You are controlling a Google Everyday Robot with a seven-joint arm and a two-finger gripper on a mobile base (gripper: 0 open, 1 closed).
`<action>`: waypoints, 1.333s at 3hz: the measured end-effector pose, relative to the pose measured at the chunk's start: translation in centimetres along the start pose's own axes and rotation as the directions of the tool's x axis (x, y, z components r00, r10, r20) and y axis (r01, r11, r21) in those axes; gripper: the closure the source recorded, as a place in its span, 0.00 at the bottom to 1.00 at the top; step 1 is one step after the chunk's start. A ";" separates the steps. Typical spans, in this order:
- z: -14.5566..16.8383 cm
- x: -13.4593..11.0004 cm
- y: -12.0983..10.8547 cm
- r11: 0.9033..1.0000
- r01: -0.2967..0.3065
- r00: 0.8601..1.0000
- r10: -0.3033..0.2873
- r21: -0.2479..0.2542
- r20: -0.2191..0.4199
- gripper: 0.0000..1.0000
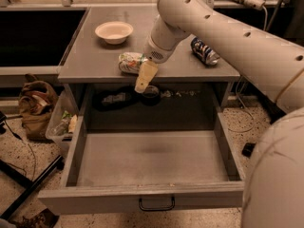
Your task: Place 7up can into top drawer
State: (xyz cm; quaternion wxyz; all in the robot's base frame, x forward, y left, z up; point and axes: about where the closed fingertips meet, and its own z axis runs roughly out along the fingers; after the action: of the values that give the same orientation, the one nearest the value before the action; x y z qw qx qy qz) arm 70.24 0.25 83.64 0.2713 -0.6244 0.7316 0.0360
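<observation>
The 7up can (128,62) lies on its side near the front edge of the grey counter (90,61), whitish with green print. My gripper (145,76) comes down from the big white arm (213,27) and sits at the can's right end, covering it and reaching over the counter's front edge. I cannot see whether it holds the can. The top drawer (142,198) is pulled wide open below, its grey floor bare, with the dark handle (156,204) on the front panel.
A white bowl (114,31) stands at the back left of the counter. A dark blue can (204,51) lies on its right side. Dark objects (116,99) sit in the recess behind the drawer. A brown bag (35,108) and a plastic bin (61,125) are on the floor, left.
</observation>
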 end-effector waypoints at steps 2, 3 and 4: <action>1.8 -0.8 0.2 0.999 0.012 1.000 -0.013 -0.032 -0.013 0.41; 1.4 -0.8 0.3 0.999 0.018 0.999 -0.019 -0.031 -0.029 0.64; -1.7 0.0 1.5 0.999 0.027 0.994 -0.030 -0.031 -0.106 0.87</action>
State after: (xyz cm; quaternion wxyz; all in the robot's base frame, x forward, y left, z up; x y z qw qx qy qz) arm 68.20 -0.09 84.66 0.2231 -0.6395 0.7356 0.0094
